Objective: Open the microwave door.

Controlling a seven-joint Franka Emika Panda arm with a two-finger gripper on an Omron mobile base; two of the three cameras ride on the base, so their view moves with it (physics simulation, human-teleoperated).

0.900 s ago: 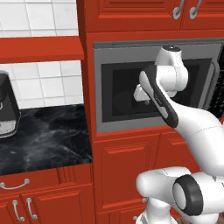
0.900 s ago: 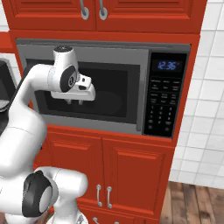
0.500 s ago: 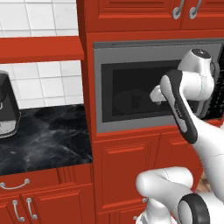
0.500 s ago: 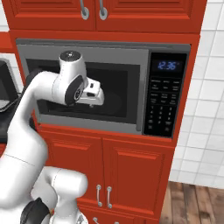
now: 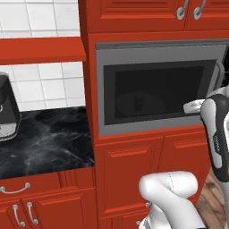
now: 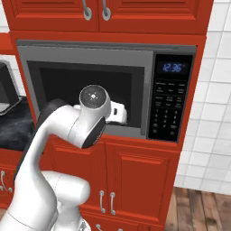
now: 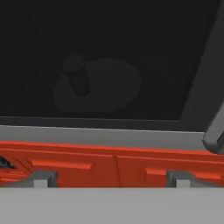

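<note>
The big grey microwave [image 6: 106, 90] sits in the red cabinet wall, and the microwave door [image 5: 156, 91] is shut flat across its front. The step now is reaching for the handle [image 7: 215, 131], a grey bar at the door's right edge. The gripper [image 7: 109, 178] hangs close in front of the dark glass, jaws wide apart, holding nothing. Next it probably needs to slide right and close around that bar.
</note>
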